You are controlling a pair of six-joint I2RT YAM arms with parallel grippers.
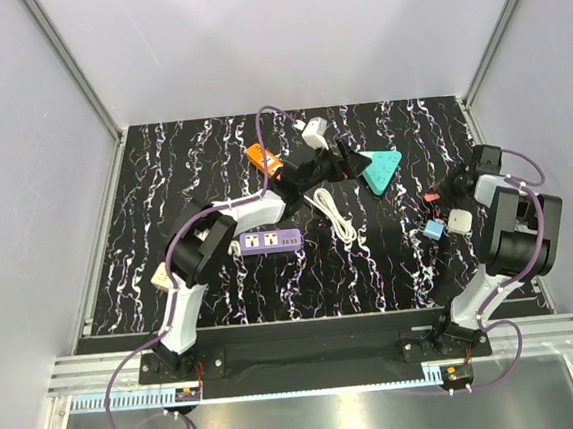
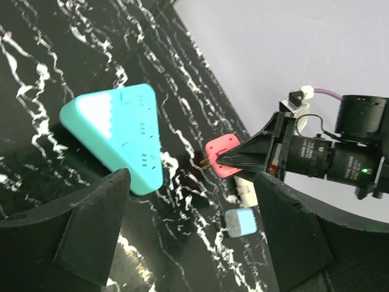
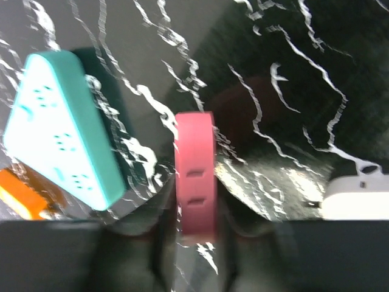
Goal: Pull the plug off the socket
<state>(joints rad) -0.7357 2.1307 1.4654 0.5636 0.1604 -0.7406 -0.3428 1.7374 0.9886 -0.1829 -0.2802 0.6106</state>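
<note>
The teal triangular socket (image 1: 381,169) lies on the black marbled table, also seen in the left wrist view (image 2: 118,137) and the right wrist view (image 3: 58,134). The pink plug (image 1: 431,198) is out of it, well to its right, with bare prongs showing (image 2: 223,156). My right gripper (image 1: 436,199) is shut on the pink plug (image 3: 194,170) and holds it just above the table. My left gripper (image 1: 347,159) is open and empty (image 2: 193,182), its left finger (image 2: 97,225) well above the teal socket's near edge.
A blue plug (image 1: 431,230) and a white plug (image 1: 458,222) lie near the right gripper. A purple power strip (image 1: 269,240), a white coiled cable (image 1: 333,212), an orange socket (image 1: 261,156) and a white adapter (image 1: 312,128) lie around the left arm.
</note>
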